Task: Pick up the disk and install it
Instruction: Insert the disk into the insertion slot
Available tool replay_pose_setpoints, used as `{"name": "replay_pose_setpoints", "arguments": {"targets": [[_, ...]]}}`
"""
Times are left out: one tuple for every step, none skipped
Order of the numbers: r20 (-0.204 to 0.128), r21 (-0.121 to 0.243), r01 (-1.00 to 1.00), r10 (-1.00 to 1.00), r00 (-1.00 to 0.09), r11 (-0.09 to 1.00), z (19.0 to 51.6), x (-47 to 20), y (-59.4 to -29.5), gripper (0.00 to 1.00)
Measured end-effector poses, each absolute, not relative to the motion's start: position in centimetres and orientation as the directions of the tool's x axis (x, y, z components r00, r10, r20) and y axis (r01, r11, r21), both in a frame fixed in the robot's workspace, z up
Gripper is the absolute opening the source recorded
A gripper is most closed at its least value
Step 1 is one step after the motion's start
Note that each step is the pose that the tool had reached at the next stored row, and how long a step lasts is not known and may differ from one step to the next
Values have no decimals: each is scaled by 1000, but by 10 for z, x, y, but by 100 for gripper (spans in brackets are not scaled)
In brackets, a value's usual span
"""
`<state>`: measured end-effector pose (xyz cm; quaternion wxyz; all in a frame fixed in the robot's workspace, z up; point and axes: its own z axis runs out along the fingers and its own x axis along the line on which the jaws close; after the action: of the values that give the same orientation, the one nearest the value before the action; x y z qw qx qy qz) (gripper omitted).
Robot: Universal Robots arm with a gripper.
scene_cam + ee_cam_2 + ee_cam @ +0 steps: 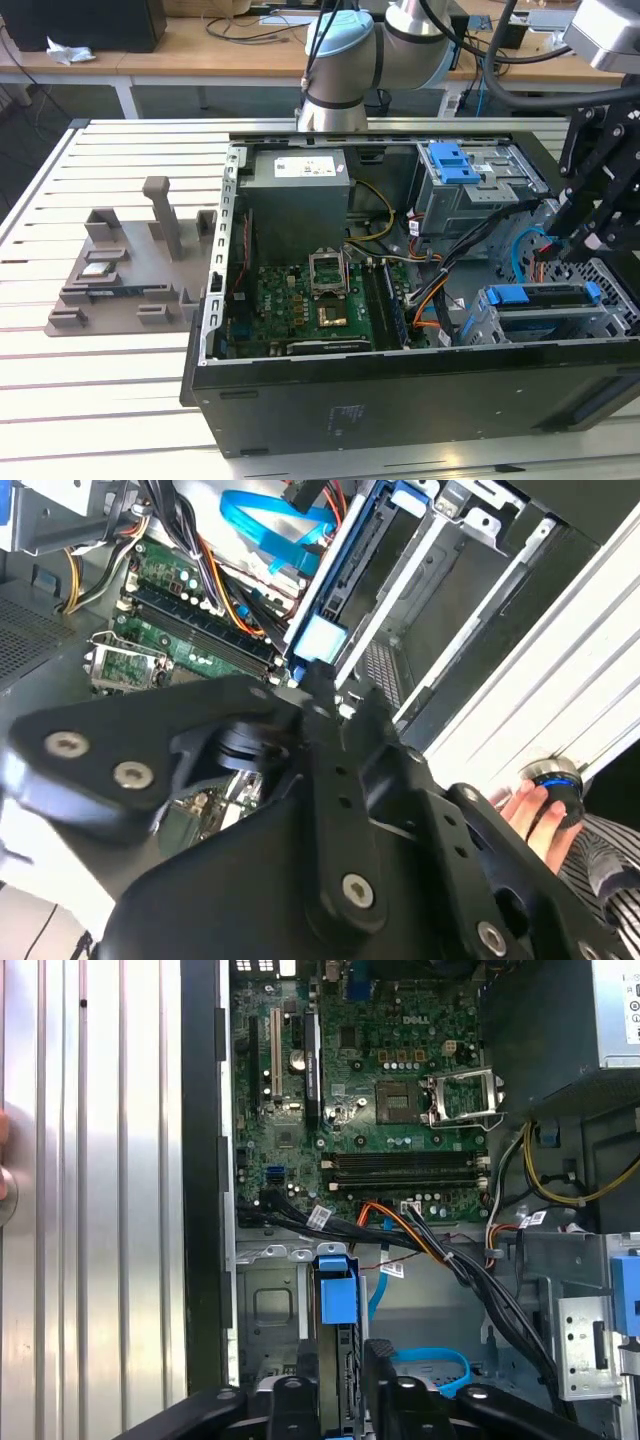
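Closest to the lens in both wrist views is the black, bolted metal gripper (pixel 341 1356) (pixel 340 692). It hovers above the disk (pixel 335 1298) (pixel 322 637), a flat drive seen edge-on with a blue plastic rail and a pale blue pull tab. The claw neither pinches the disk nor stands slack around it.

The disk stands on edge in a slot of the grey sheet-metal drive cage (pixel 268 1305). The cage sits inside the open black computer case (pixel 400 395), against its front wall. In the exterior view the disk's blue rail (pixel 535 294) lies at the exterior view's right, under the dark gripper frame.

Beside the cage, a loop of light blue flat cable (pixel 432 1362) (pixel 268 508) curls, and a bundle of black and orange wires (pixel 440 1248) crosses towards the green motherboard (pixel 400 1080) (pixel 305 300). The motherboard's square silver processor socket (pixel 404 1101) is uncovered. A grey box-shaped power supply (pixel 300 195) fills the case's far corner.

The case rests on a slatted aluminium table (pixel 100 390). A grey moulded fixture plate (pixel 130 275) lies at the exterior view's left, well apart from the case. The light blue and silver arm (pixel 340 45) rises behind the case.

In the second wrist view, a person's hand (pixel 524 806) rests on a round silver-and-blue knob (pixel 556 778) past the table's edge.
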<state>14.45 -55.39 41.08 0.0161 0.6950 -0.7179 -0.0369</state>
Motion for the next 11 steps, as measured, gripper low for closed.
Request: {"name": "replay_pose_setpoints", "arguments": {"targets": [[-28,75,-997,-999,-34,31,411,144,-554,24],[-28,75,-997,-999,-34,31,411,144,-554,12],[-28,75,-997,-999,-34,31,411,145,-554,11],[-28,75,-997,-999,-34,31,411,144,-554,11],[-28,75,-997,-999,-34,31,411,145,-554,11],[-28,75,-997,-999,-34,31,410,144,-554,11],[-28,75,-997,-999,-34,31,410,145,-554,11],[-29,75,-997,-999,-34,31,410,146,-553,11],[-29,76,-997,-999,-33,31,409,149,-552,11],[-28,77,-997,-999,-33,31,409,152,-551,11],[-28,80,-996,-999,-33,31,406,161,-549,11]]}}
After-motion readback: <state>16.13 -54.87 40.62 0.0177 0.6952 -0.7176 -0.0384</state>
